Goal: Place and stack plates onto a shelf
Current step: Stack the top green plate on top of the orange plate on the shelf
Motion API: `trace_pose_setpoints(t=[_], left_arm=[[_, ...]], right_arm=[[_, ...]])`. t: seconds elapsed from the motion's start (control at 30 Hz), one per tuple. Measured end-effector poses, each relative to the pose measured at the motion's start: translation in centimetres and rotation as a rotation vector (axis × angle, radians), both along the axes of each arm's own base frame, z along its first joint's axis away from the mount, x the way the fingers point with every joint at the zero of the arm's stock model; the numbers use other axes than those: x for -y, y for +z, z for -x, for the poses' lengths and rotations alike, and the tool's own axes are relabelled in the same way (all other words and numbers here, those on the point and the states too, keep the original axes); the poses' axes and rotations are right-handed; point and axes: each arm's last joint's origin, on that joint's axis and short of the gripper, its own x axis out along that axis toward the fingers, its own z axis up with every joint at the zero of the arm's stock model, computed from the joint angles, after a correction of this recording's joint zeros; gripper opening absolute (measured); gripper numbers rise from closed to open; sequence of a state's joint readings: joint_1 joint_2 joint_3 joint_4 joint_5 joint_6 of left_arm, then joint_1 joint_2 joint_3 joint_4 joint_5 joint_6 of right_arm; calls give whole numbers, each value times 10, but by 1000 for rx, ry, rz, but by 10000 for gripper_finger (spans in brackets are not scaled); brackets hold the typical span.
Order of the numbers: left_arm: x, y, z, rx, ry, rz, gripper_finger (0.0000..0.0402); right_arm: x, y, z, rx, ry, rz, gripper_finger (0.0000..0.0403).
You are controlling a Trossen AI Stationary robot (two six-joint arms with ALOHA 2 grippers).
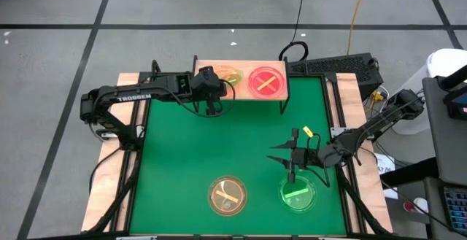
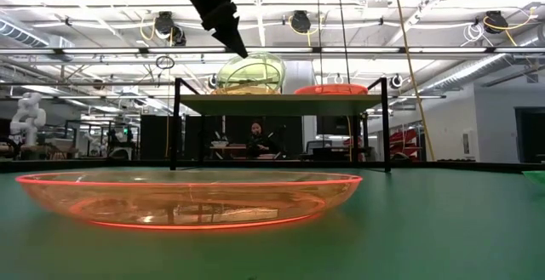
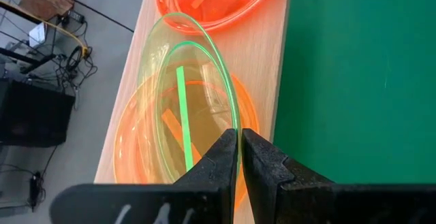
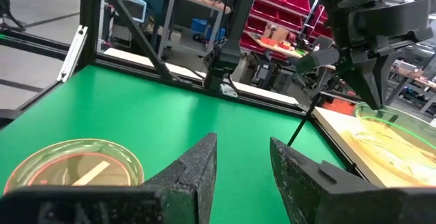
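The shelf [image 1: 241,94] stands at the mat's far edge, with a pink plate [image 1: 267,82] on its right half. On its left half lies an amber plate [image 3: 133,152]. A green plate [image 3: 184,88] stands steeply tilted over that amber plate, and my left gripper [image 3: 240,139] is shut on its rim. On the mat lie another amber plate [image 1: 228,196] and a green plate [image 1: 298,195]. My right gripper [image 4: 242,156] hovers open above the mat just beyond that green plate, holding nothing. My left gripper pinches the green plate's raised rim [image 3: 236,123] between its two fingers. The fingers slant down from the table's left side. The plate is tipped up on edge, and its lower rim [image 2: 255,89] sits down at the shelf, over the amber plate there.
The green mat [image 1: 182,152] has free room at its middle and left. A cable and dark equipment [image 1: 336,65] lie behind the shelf. Wooden table edges [image 1: 102,189] flank the mat. People and workshop furniture show in the room beyond.
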State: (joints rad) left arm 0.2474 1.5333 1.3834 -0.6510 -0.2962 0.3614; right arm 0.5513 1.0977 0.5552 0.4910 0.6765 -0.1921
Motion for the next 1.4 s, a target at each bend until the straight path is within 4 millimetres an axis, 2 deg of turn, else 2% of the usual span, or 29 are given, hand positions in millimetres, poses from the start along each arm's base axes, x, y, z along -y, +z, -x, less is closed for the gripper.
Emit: trace_pose_setpoints(t=[0.43,0.97,1.4], left_arm=[[-9,0,3,-5,17,-12,26],[-10,0,4,2,96,-11,26],[-11,-2,0,8,74,-22,26]], right_arm=[[0,0,0,5,-2,-3,118],[0,0,0,5,-2,-3,118],[0,1,0,5,-3,-3,118]])
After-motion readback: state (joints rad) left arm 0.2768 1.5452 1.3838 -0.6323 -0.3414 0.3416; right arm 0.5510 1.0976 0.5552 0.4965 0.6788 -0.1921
